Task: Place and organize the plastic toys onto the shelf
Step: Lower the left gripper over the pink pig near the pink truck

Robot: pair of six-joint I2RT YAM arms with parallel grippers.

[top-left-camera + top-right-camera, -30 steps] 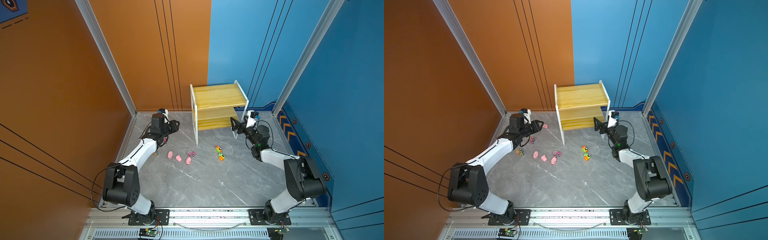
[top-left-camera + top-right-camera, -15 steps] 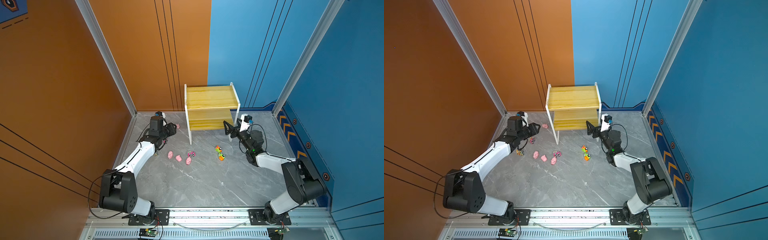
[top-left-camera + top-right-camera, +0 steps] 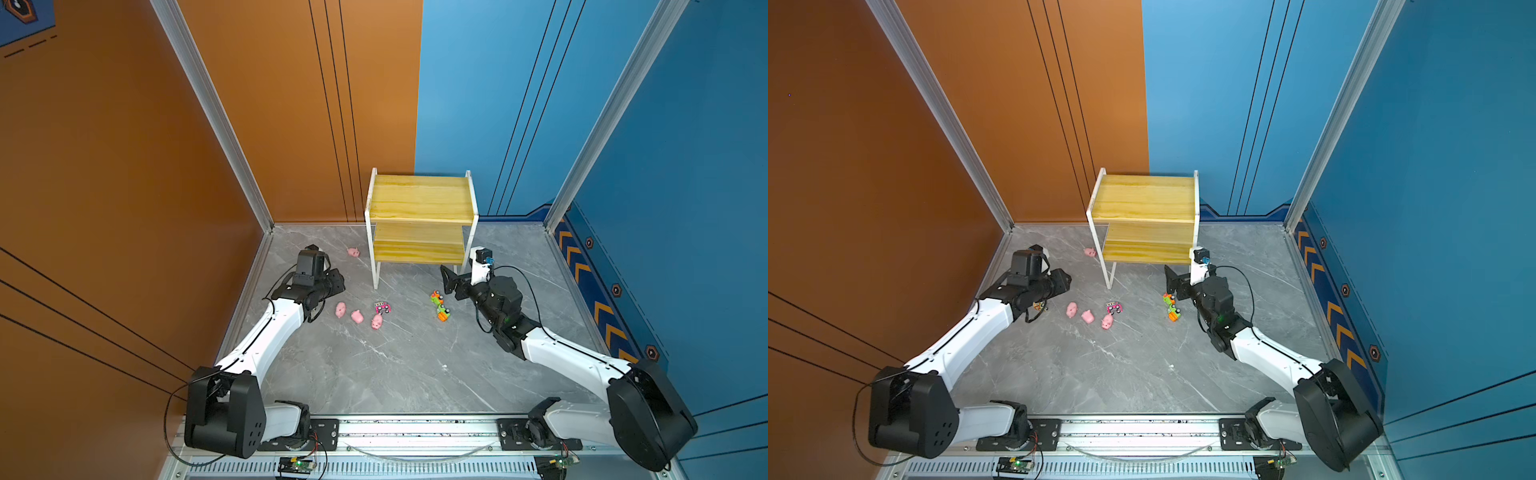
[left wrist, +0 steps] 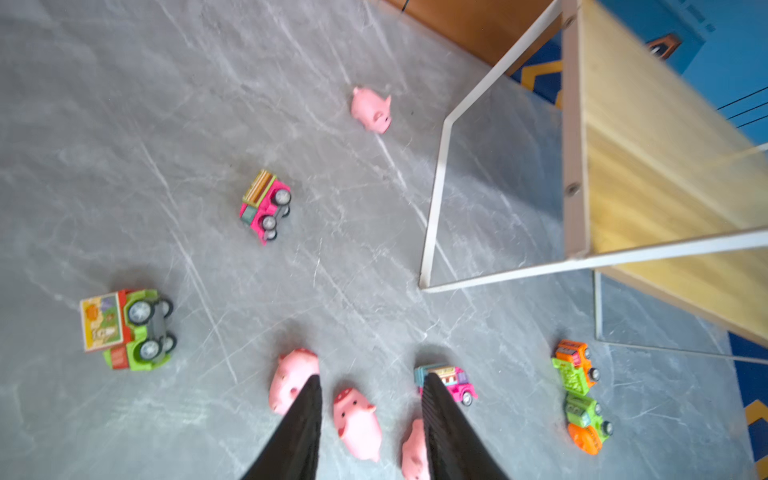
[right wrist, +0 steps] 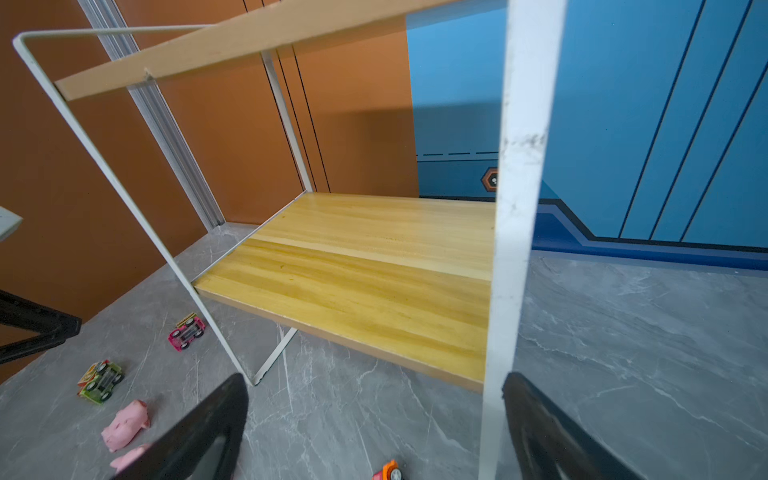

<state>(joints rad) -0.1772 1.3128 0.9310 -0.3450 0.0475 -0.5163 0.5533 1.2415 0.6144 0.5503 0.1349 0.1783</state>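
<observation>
Two robot arms reach over a grey marbled floor (image 3: 374,374) toward a shelf (image 3: 419,199), which stands upright at the far wall with both yellow boards bare. The left gripper (image 4: 372,376) has its fingers a narrow way apart and holds nothing. Three pigs (image 4: 357,424) lie in a row on the floor just under and ahead of its tips, and one shows in the gap between the fingers. A pink car (image 4: 451,382) sits right beside that row, past one fingertip. Farther ahead of this gripper a second pink car (image 4: 266,205) lies on its side. A green car (image 4: 129,328) lies tipped over off to one side, and a fourth pig (image 4: 372,110) lies near the shelf's back left leg. The right gripper (image 5: 376,376) is spread wide and grips nothing. The shelf's near white leg (image 5: 515,208) stands between its fingers, close against one of them; whether they touch cannot be told. Two orange-and-green cars (image 3: 443,311) lie together on the floor just beside this gripper, toward the middle.
</observation>
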